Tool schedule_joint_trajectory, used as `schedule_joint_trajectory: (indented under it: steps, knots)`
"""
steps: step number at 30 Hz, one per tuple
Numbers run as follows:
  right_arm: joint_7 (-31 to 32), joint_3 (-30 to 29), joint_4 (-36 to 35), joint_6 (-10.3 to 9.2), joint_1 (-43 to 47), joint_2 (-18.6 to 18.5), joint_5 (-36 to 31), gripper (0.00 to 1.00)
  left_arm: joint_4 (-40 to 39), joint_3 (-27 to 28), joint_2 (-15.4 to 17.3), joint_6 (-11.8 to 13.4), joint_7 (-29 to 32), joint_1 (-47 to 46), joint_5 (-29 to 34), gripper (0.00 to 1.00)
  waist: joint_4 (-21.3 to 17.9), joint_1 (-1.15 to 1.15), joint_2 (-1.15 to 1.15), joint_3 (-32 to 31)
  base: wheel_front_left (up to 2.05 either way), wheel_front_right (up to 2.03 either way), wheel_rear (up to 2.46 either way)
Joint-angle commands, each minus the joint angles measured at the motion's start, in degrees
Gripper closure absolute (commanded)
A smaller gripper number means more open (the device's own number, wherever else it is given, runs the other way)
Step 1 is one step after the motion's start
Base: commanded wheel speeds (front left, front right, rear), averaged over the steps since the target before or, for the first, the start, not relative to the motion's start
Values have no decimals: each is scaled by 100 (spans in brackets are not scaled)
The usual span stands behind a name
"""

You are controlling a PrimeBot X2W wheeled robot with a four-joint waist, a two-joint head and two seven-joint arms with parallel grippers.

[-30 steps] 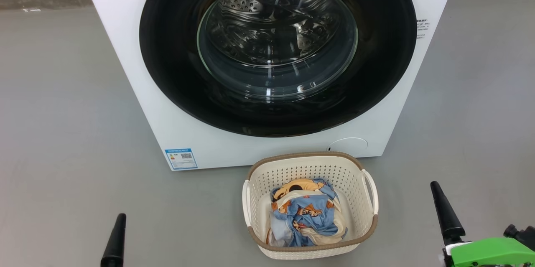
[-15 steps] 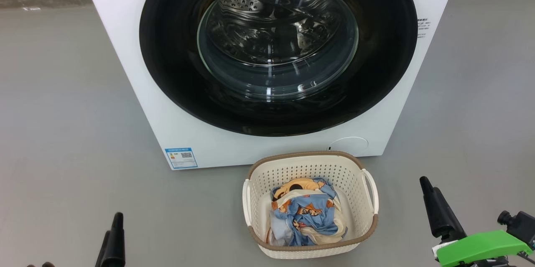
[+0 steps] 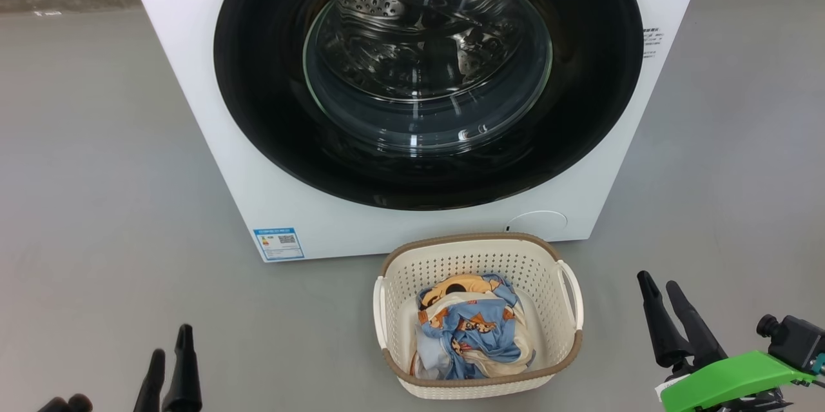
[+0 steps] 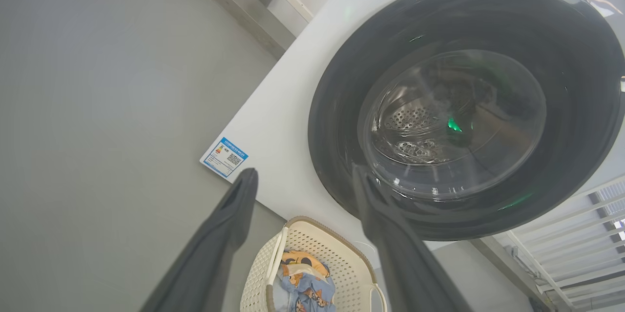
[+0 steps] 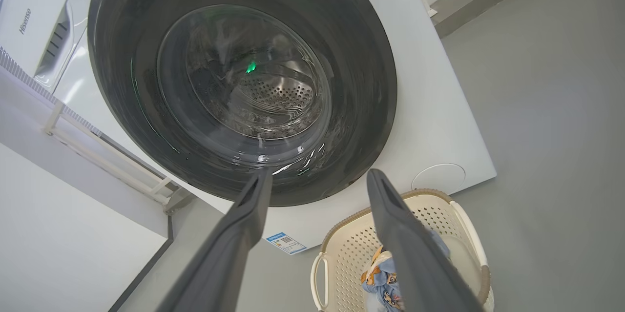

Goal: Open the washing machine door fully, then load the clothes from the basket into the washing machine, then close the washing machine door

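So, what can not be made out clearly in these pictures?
- Top of the washing machine: cut off by the head view's upper edge.
- Lower clothes: head view, buried under the upper garments in the basket; number unclear.
- Blue label text: head view, too small to read.
- Drum interior: all views, blurred by reflections on the washing machine door glass.

Wore long black tapering fingers on left gripper, same pointed pair on right gripper, bright green plastic bracket behind, black knobbed module alongside.
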Motion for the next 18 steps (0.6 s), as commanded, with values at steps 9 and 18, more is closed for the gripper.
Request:
schedule_joint_trajectory:
  steps: [9,18]
  knots:
    - [-227,162,-199,6,-137,-193,-801,0,-265,72,118,151,-217,30,861,0,-11,-1,0,28,0,0,0]
    - [-360,241,-216,7,-112,-278,-1339,0,-343,80,129,187,-351,87,1453,0,-10,-1,0,47,0,0,0]
